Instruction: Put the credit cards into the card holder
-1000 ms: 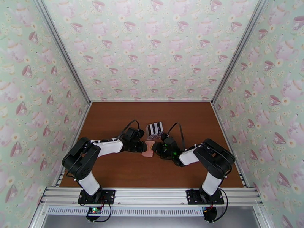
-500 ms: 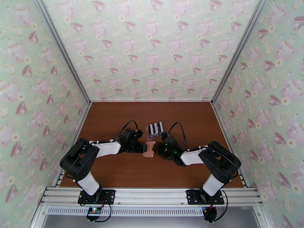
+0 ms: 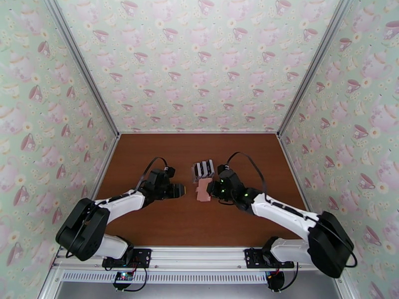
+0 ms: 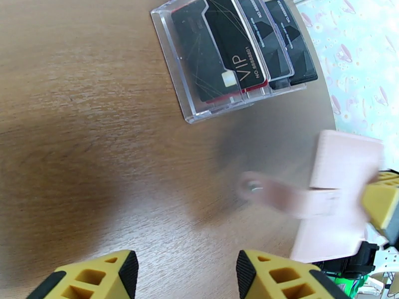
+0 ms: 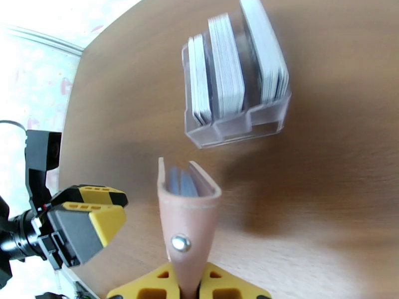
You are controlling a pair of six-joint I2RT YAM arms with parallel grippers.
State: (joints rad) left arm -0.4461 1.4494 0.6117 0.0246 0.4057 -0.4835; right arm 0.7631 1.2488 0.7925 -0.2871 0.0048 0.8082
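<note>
My right gripper (image 5: 185, 291) is shut on the pink card holder (image 5: 186, 215) and holds it upright above the table, snap tab facing the camera. Blue-grey edges (image 5: 182, 183) show in its open top; I cannot tell cards from pockets. From above, the card holder (image 3: 203, 190) hangs just in front of the rack, with the right gripper (image 3: 210, 190) on its right side. My left gripper (image 4: 187, 275) is open with nothing in it, and stands apart to the left (image 3: 179, 190). Black credit cards (image 4: 234, 51), one marked VIP, stand in the clear rack.
The clear slotted card rack (image 3: 203, 169) stands mid-table just behind the card holder, holding several stacks of cards (image 5: 227, 71). Brown tabletop (image 3: 149, 220) spreads around both arms. Patterned walls close in the left, right and back sides.
The left gripper has let go and drawn back to the left. The right arm has moved to the right with the card holder, which now sits slightly right and nearer the rack.
</note>
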